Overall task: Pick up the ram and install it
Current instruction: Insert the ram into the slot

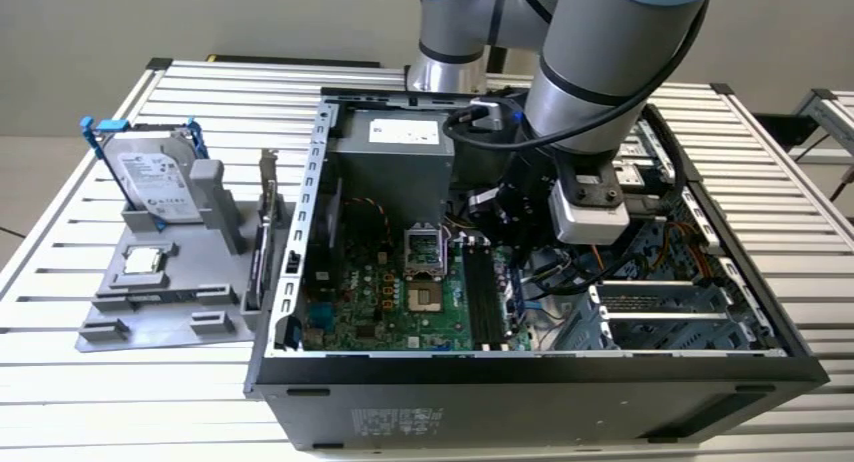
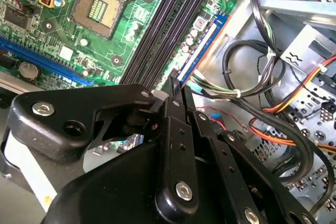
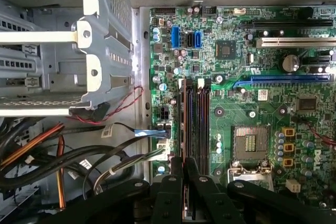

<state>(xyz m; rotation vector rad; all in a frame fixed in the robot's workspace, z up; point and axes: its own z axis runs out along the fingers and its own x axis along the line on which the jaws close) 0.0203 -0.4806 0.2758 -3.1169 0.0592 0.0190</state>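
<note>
Gripper (image 2: 176, 90) is pinching nearly closed on the ram (image 2: 202, 45), holding it edge-on. Ram, a thin bluish strip, is sitting over the black motherboard slots (image 3: 195, 124) inside the computer case (image 1: 534, 382).

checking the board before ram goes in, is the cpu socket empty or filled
Empty: the cpu socket shows bare gold contacts in both wrist views.

The single grey arm (image 1: 587, 52) reaches down from the top of the exterior view, its wrist (image 1: 587, 207) pointed downward. In both wrist views the black gripper (image 3: 184, 169) shows its 2 fingers (image 2: 176, 95) drawn together, tips nearly meeting with only a thin gap between them, the linkages folded inward behind.
</note>
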